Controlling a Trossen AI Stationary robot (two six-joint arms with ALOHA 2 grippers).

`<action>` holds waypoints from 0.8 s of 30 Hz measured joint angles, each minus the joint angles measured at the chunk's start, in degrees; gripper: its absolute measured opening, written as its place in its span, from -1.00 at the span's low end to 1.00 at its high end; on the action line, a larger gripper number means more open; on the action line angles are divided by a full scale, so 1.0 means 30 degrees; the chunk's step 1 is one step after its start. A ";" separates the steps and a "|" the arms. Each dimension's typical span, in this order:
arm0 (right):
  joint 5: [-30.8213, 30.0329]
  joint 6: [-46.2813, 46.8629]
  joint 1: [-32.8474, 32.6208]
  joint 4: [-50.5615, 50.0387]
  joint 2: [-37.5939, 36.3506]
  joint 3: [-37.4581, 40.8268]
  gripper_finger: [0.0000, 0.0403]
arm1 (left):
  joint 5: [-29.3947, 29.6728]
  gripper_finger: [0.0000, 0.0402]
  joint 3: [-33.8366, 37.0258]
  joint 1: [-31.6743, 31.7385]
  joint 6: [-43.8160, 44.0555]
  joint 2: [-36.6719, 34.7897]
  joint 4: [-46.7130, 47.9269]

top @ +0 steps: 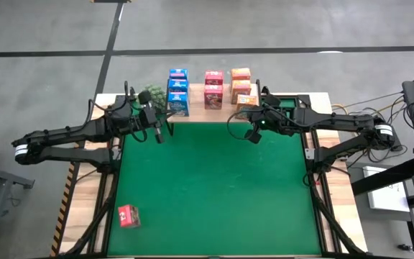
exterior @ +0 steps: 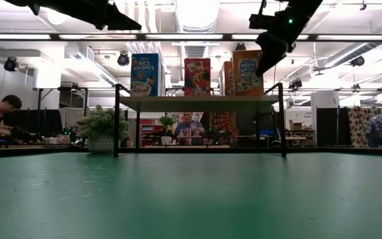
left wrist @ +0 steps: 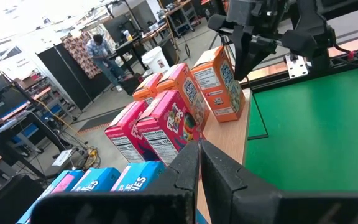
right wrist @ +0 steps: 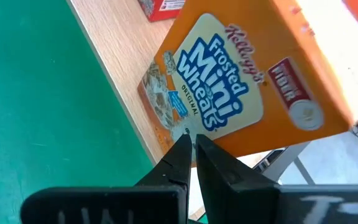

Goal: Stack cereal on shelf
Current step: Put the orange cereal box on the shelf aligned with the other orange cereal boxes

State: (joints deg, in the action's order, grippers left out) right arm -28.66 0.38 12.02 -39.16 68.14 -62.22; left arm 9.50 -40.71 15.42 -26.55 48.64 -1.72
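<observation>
I see the shelf (top: pixel 208 111) at the counter's (top: pixel 214 194) far edge, eight boxes (top: pixel 213 90) upright in three rows. One red box (top: pixel 129 215) lies alone near the front-left corner, much free mat around. Left claw (top: pixel 158 134) and right claw (top: pixel 253 134), both clenched and empty, hover at the shelf front.

Lighting: bright, even, from long ceiling strip lights (exterior: pixel 197 36) that glare white in the low view. Shadows: soft and faint on the green desk (top: pixel 214 187). Focus: the near desk surface is blurred in the low view; the fingers (left wrist: pixel 188 171) are soft in both wrist views. Contrast: arms overhead read as dark silhouettes against the ceiling. Backlight: the shelf (exterior: pixel 197 103) is dim underneath.
</observation>
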 joint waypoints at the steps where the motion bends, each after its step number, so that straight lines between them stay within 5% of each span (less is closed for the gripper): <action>1: 0.0005 0.0001 0.0005 0.0133 0.0000 0.0108 -0.94 | 0.0000 -1.00 0.0007 -0.0005 0.0001 0.0000 0.0000; 24: 0.0493 0.1699 0.0005 -0.2200 -0.0867 0.0207 -0.94 | 0.0000 -1.00 0.0000 0.0002 0.0002 0.0000 0.0044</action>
State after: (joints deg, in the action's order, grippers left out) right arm -27.18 5.47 12.03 -45.76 65.54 -61.60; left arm 9.50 -40.71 15.42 -26.55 48.64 -1.58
